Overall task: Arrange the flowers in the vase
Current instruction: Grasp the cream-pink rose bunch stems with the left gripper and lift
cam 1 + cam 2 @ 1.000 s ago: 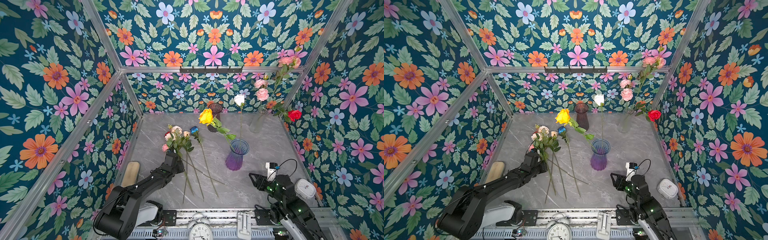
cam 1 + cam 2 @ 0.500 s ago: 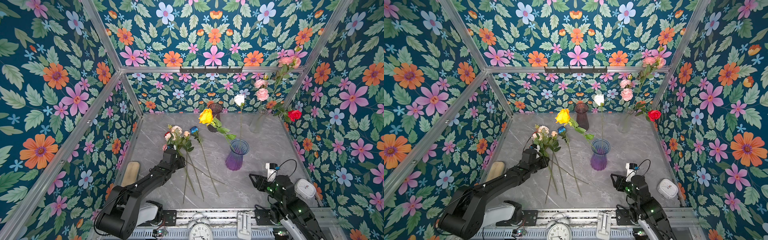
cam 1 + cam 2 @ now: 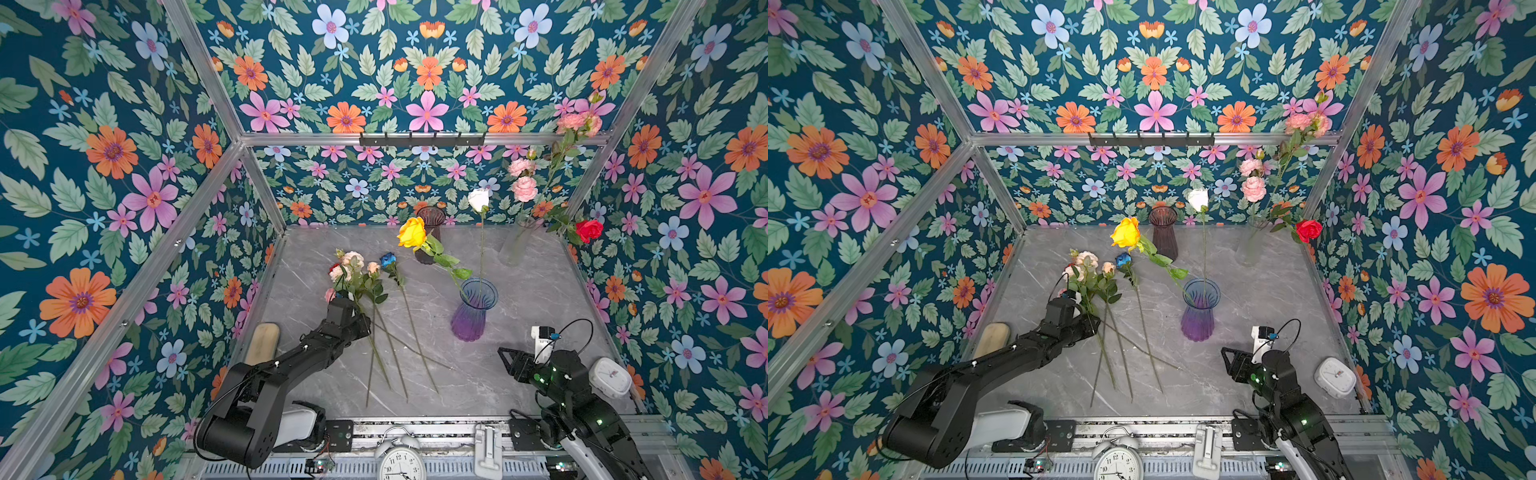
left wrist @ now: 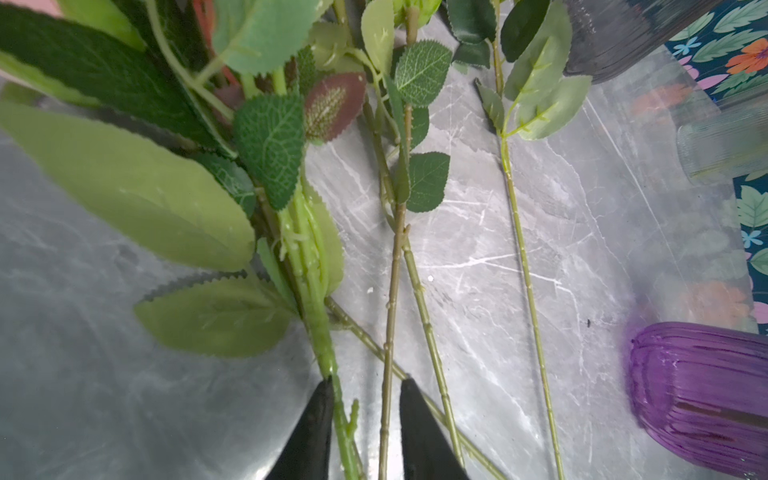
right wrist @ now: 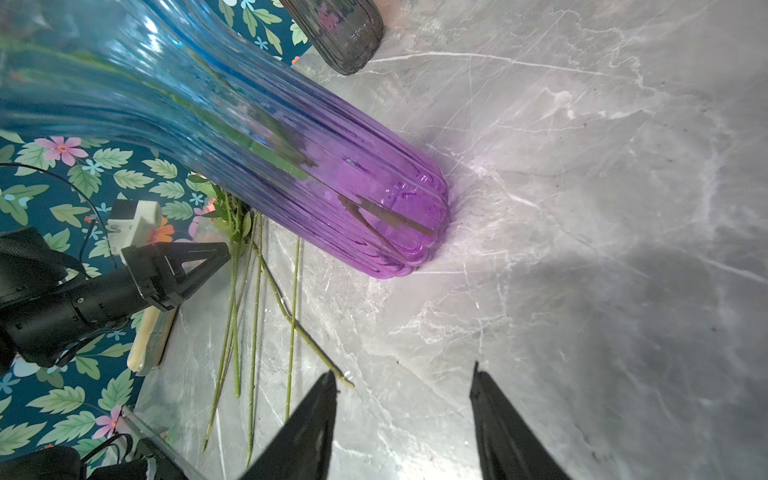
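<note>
**Grabbing one stem out of a crossed pile: how I'd do it**

The loose flowers [image 3: 361, 286] lie fanned out on the grey surface [image 3: 469, 390], blooms toward the back and stems crossing right at the left hand [image 4: 367, 399]. That hand is down among the stems with its fingers parted a little and nothing pinched. The thick stem [image 4: 316, 316] runs along one finger, and a thin stem [image 4: 390, 332] sits loose in the gap.

My take: it should close on just one. I'd shift sideways until only the thick stem is between the fingers, grip below the leaves, then lift slowly so the crossed stems slide off instead of tagging along.

The purple vase [image 3: 473, 311] stands just beside the pile, with a yellow rose [image 3: 412, 232] and a white rose [image 3: 478, 199] in it. The right hand [image 5: 403, 374] is half open and empty near the vase, so it could steady it.
</note>
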Motion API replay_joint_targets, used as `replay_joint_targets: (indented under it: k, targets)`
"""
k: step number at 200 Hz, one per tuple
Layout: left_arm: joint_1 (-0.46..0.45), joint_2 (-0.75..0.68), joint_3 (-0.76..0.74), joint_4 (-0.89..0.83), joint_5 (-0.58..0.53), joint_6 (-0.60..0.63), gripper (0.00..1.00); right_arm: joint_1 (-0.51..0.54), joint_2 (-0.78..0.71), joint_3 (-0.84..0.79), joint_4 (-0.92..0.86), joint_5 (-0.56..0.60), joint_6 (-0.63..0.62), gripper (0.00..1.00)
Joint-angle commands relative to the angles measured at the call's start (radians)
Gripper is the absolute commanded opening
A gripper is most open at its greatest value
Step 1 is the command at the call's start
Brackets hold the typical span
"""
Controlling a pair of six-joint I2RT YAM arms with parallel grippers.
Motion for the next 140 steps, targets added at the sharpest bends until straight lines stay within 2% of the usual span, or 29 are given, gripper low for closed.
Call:
replay_joint_targets:
  k: [1, 140]
  targets:
    - [0.004, 0.001, 0.005, 0.002, 0.01, 0.01, 0.31, 0.0, 0.001, -0.001, 0.013, 0.003, 0.006, 0.54]
    - [0.008, 0.038, -0.014, 0.046, 0.028, 0.001, 0.24, 0.001, 0.003, -0.001, 0.016, 0.003, 0.005, 0.54]
